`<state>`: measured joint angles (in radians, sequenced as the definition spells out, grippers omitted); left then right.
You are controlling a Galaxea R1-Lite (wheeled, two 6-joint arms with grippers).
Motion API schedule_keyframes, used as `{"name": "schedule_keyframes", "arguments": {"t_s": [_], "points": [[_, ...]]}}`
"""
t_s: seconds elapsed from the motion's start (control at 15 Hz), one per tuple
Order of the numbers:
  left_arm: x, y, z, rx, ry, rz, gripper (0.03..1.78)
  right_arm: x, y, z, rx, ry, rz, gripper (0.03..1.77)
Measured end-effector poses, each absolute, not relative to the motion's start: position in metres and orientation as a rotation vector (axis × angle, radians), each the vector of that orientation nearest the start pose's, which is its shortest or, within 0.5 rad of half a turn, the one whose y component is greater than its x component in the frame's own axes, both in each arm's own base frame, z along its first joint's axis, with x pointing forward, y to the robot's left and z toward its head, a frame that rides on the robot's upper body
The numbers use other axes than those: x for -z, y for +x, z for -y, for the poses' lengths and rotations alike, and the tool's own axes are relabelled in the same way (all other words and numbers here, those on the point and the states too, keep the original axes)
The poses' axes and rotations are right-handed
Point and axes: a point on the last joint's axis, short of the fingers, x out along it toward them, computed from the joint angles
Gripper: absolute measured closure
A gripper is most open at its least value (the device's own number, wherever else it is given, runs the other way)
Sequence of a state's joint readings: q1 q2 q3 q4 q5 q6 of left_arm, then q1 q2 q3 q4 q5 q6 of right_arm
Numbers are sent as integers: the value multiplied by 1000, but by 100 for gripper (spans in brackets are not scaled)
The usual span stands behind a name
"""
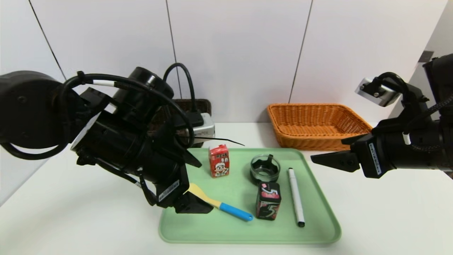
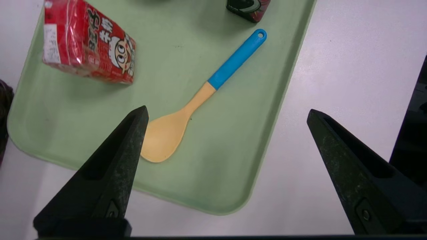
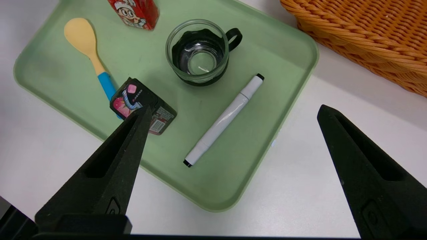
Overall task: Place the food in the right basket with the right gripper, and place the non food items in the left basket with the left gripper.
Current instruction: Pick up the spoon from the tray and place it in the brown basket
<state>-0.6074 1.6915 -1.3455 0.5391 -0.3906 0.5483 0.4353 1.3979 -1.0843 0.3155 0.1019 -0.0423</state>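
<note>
A green tray [image 1: 233, 226] holds a red milk carton [image 1: 219, 161], a glass cup in a black holder [image 1: 265, 169], a black gum box [image 1: 268, 200], a white marker [image 1: 296, 196] and a spoon [image 1: 226, 209] with a yellow bowl and a blue handle. My left gripper [image 1: 194, 207] hovers open over the tray's near left corner, one finger beside the spoon's bowl [image 2: 163, 136], nothing held. My right gripper [image 1: 315, 159] is open and empty above the table, just right of the tray. In the right wrist view the marker [image 3: 227, 116] and gum box [image 3: 131, 95] lie below it.
The orange basket [image 1: 318, 124] stands empty at the back right, behind my right gripper. A dark brown basket [image 1: 191, 105] sits at the back left, mostly hidden by my left arm. White table surrounds the tray; a white wall closes the back.
</note>
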Motion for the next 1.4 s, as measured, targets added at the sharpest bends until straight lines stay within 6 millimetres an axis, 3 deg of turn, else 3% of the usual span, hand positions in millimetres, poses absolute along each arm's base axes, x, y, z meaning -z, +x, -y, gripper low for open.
{"name": "schedule_keyframes", "arguments": {"t_s": [0.6, 1.0, 1.4], "points": [[-214, 260, 194, 1393, 738, -665, 12, -248, 200, -94, -520, -134, -640, 9], [-191, 277, 214, 1425, 761, -658, 12, -244, 201, -94, -518, -133, -648, 9], [-174, 279, 225, 1453, 769, -698, 12, -241, 200, -93, -516, -134, -654, 9]]}}
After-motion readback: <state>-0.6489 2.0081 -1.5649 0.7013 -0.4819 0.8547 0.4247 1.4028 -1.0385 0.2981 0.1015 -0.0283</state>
